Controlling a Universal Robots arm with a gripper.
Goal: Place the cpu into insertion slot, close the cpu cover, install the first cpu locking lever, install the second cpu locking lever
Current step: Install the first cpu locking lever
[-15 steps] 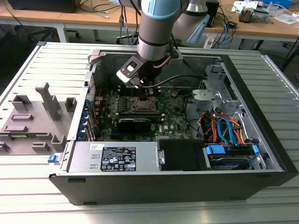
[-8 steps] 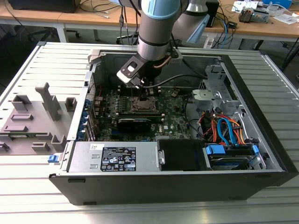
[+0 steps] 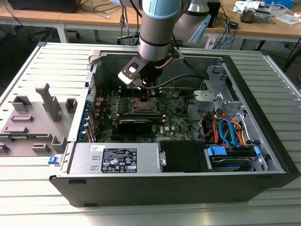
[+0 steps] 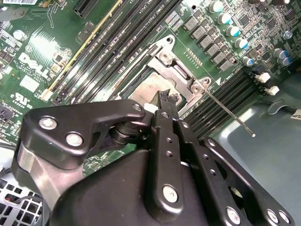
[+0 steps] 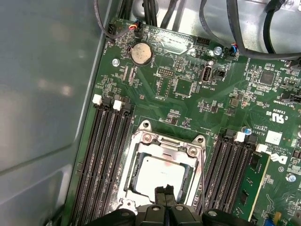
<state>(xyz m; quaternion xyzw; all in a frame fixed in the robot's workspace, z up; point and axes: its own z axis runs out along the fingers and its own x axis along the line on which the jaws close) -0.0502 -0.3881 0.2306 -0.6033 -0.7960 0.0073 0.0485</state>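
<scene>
The cpu [image 5: 162,170] lies flat in the socket on the green motherboard [image 5: 188,89], its pale metal top showing. The silvery cpu cover [image 5: 165,143] lies down around it as a frame. My gripper [image 5: 164,189] hangs just over the near edge of the socket, its two black fingers pressed together with nothing between them. In the second wrist view the gripper [image 4: 166,98] tips sit over the cpu cover [image 4: 165,63], and a thin metal lever rod [image 4: 230,113] sticks out past the socket's corner. In the exterior view the gripper [image 3: 143,92] reaches down into the open computer case.
Black memory slots [image 5: 106,155] run along both sides of the socket. A power supply [image 3: 117,159] and a drive bay with orange and blue cables [image 3: 225,132] fill the case's near side. The case wall [image 5: 47,94] stands close by. A grey fixture [image 3: 33,117] sits at the exterior view's left.
</scene>
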